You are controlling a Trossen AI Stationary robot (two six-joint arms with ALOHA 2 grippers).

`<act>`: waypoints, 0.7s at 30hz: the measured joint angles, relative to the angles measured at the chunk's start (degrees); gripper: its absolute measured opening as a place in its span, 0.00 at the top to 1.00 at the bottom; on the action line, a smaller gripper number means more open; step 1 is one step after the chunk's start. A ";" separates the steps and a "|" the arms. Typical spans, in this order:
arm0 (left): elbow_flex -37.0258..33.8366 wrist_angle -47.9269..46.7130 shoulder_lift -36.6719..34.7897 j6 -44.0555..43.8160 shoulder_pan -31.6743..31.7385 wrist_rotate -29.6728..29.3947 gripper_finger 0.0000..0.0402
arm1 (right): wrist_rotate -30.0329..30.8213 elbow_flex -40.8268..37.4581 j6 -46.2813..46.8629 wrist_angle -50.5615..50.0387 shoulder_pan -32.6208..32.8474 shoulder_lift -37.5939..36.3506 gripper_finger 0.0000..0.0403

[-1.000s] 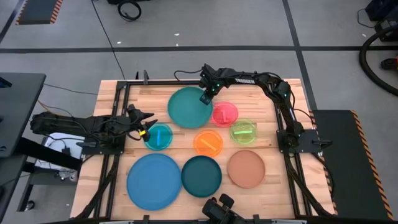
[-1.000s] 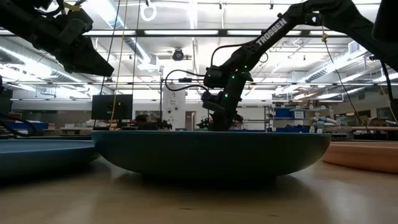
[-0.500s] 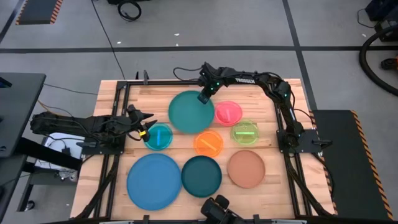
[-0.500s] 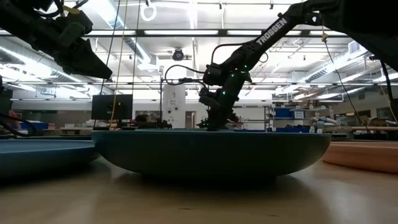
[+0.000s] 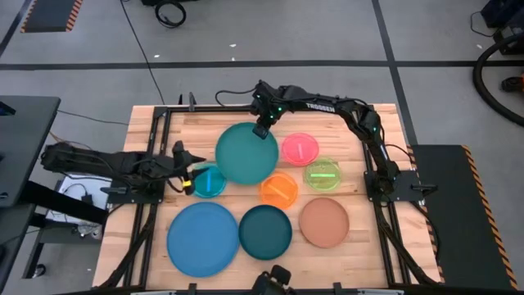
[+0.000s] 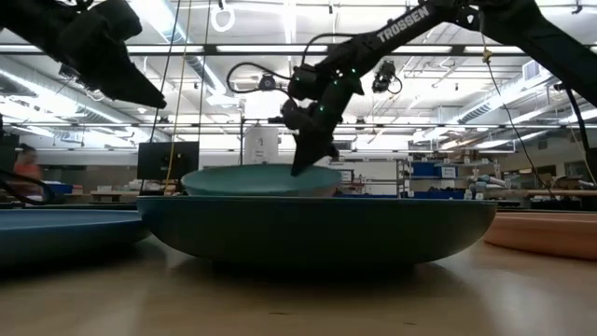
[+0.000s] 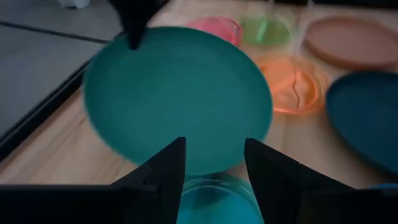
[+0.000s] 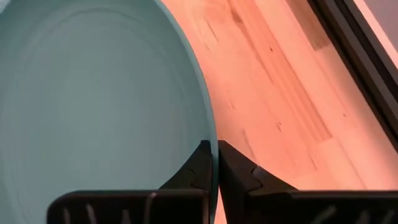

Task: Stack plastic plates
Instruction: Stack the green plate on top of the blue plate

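Observation:
My right gripper [image 5: 261, 129] is shut on the large teal plate [image 5: 247, 153], which hangs over the table's middle and overlaps the small cyan plate [image 5: 206, 182] and the orange plate [image 5: 280, 191] from above. In the low view the teal plate [image 6: 261, 179] shows above the dark teal plate [image 6: 317, 229]. My left gripper [image 5: 187, 182] is open at the cyan plate's left edge, touching nothing; its fingers [image 7: 214, 168] point toward the teal plate [image 7: 180, 99]. The blue plate [image 5: 203, 238], dark teal plate [image 5: 265, 232] and brown plate [image 5: 323, 222] lie along the near side, with pink [image 5: 300, 149] and green [image 5: 322, 174] on the right. My right gripper pinches the teal plate's far rim [image 8: 208, 134] between its two fingers [image 8: 199, 168], one inside the rim and one outside. It comes from the far side, slanting down [image 6: 297, 170]. The plate is lifted clear of the table and roughly level.
The wooden table [image 5: 155, 139] has a black frame rail along its edges. Bare wood shows at the far left and at the far side, where the teal plate was. The right arm [image 5: 360, 123] reaches across the far edge from the right.
My right gripper has risen and moved toward the table's left and near side, carrying the teal plate. The plate has come up off the table and now overlaps the cyan and orange plates. My left gripper has shifted slightly toward the near side.

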 joint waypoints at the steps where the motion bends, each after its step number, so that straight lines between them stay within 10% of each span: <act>1: 0.00 1.11 1.44 0.93 -0.46 -0.02 0.57 | -0.54 0.44 -0.03 -0.36 -0.01 0.00 0.95; 21: 10.16 7.26 33.65 23.01 -5.82 -3.95 0.57 | -5.38 1.27 0.71 -2.61 -0.11 0.02 0.95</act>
